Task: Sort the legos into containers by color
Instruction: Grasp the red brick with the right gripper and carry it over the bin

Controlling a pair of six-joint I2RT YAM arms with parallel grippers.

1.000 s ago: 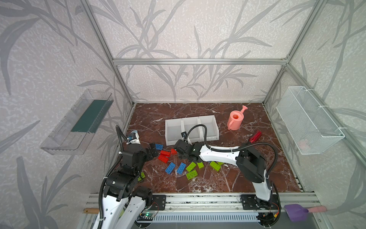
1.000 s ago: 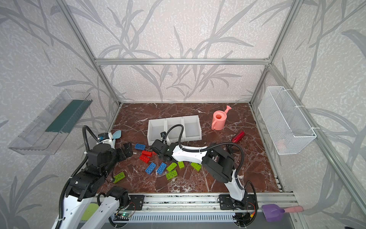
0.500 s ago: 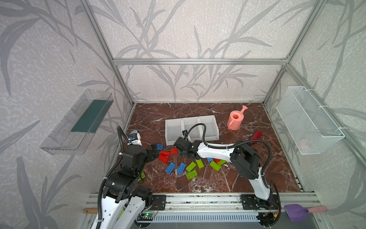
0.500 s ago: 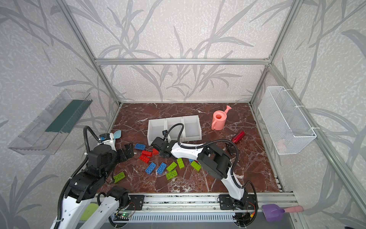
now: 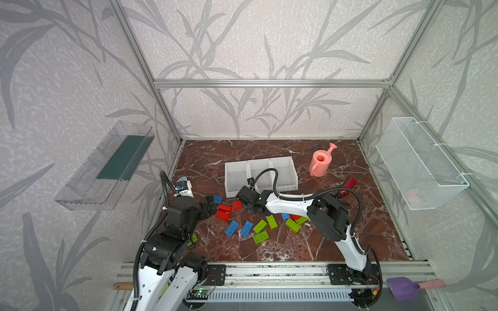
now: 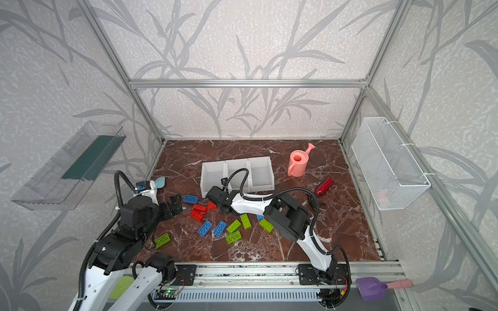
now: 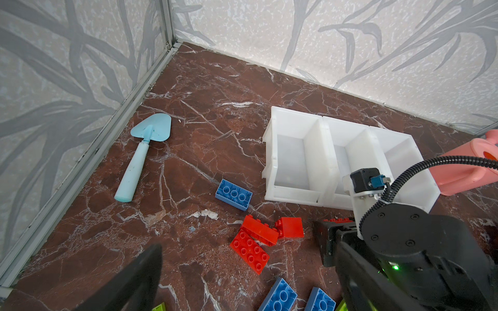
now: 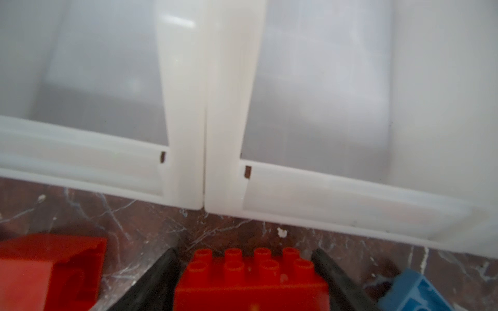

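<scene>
**Bench** (image 5: pixel 272 251): red-brown marble-patterned surface, filling the lower centre of both top views.

**Containers** (image 5: pixel 229 180): three white plastic open-top bins joined in a row, centre of the bench, low front lips facing the bricks.

**Legos**, all in front of the bins:
- Red two-by-four studded plastic brick (image 8: pixel 250 285): bottom centre of the right wrist view, studs up, just before the seam between two bins. Whether it is off the bench cannot be told.
- Three red bricks (image 5: pixel 225 209): a touching cluster left of centre.
- Blue brick (image 5: pixel 217 199): alone, above that cluster, near the leftmost bin's front corner.
- Two blue bricks (image 5: pixel 232 228): side by side, below the red cluster.
- Lime green bricks (image 5: pixel 260 237): several scattered right of the blue pair. One more (image 6: pixel 162 240) lies apart at lower left, beside the left arm.
- Further blue and red pieces sit partly hidden under the right forearm.

**Right gripper** (image 8: pixel 242 253): reaches across the middle to the bins' front. Its black fingers (image 8: pixel 161 280) press against the two short ends of the red two-by-four studded plastic brick.

**Left gripper** (image 6: pixel 170 206): spread wide, holding nothing, just left of the red cluster.

**Other items:**
- Pink plastic watering can (image 5: pixel 319 164): right of the bins.
- Dark red translucent ribbed piece (image 5: pixel 349 183): right side of the bench.
- Light blue toy shovel (image 7: pixel 145 150): by the left wall.
- Clear plastic wall tray (image 5: pixel 107 167): left wall.
- White wire mesh basket (image 5: pixel 420 161): right wall.
</scene>
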